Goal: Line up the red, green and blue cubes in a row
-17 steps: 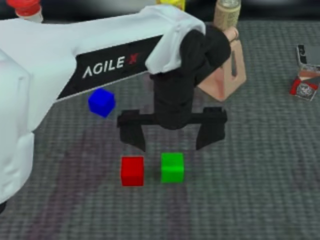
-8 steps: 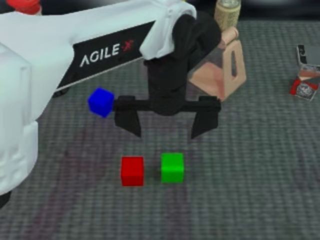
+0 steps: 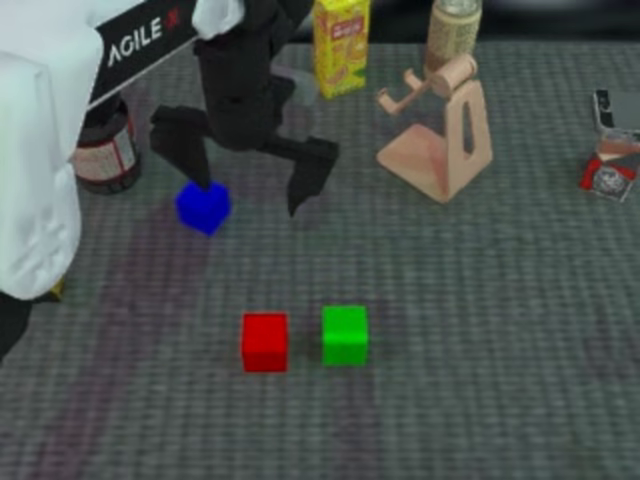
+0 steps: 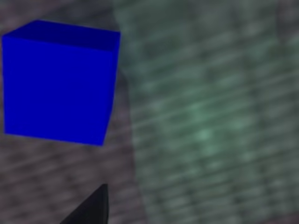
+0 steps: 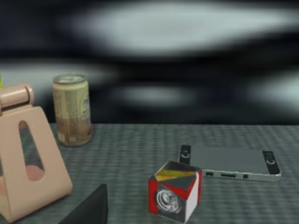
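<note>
Top view shows the left arm's black two-finger gripper [image 3: 245, 175] spread wide and empty, one fingertip right at the small matte deep-blue cube [image 3: 204, 206] and the other well off toward the middle of the table. The blue cube is thus seen off-centre, not squarely between the jaws. The small matte bright-red cube [image 3: 265, 342] and the small matte bright-green cube [image 3: 345, 335] are found side by side nearer the front edge, a narrow gap between them, well apart from the blue one.

A mishap is judged likely if the fingers are lowered as they stand: the near finger could land on the blue cube's top or nudge it sideways, and an off-centre closure could twist it out of the grasp. In the left wrist view the blue cube [image 4: 58, 81] is seen toward one edge, which supports this.

Around the gripper, a dark round jar [image 3: 103, 152] is seen just beside the arm, and a tall yellow carton [image 3: 341, 45] and a peach-coloured stand [image 3: 440, 135] near the far edge; the jar could be clipped. The right arm is parked out of the top view, its wrist camera facing a red-and-white printed box [image 5: 175, 193].
</note>
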Controlling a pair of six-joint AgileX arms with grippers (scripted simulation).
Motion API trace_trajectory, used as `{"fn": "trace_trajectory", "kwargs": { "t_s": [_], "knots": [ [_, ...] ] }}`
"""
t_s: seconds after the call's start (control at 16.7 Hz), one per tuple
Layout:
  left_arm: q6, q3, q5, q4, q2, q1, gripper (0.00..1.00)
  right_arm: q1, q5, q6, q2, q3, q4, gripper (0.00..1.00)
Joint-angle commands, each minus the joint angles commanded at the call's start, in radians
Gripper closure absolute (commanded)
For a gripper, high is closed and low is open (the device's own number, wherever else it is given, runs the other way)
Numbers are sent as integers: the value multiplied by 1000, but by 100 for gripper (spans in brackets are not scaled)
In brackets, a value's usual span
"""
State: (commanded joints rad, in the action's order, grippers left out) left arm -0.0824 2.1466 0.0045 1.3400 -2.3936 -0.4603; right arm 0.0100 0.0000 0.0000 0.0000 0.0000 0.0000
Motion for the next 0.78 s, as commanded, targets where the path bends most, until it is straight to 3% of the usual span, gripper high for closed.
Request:
{"fn": "trace_trajectory", "kwargs": {
  "t_s": [0.3, 0.78],
  "knots": [
    [261, 142, 2, 47, -84, 138, 0, 0, 0, 0, 0, 0, 0, 0],
    [290, 145, 1, 34, -93, 156, 0, 0, 0, 0, 0, 0, 0, 0]
  ]
}}
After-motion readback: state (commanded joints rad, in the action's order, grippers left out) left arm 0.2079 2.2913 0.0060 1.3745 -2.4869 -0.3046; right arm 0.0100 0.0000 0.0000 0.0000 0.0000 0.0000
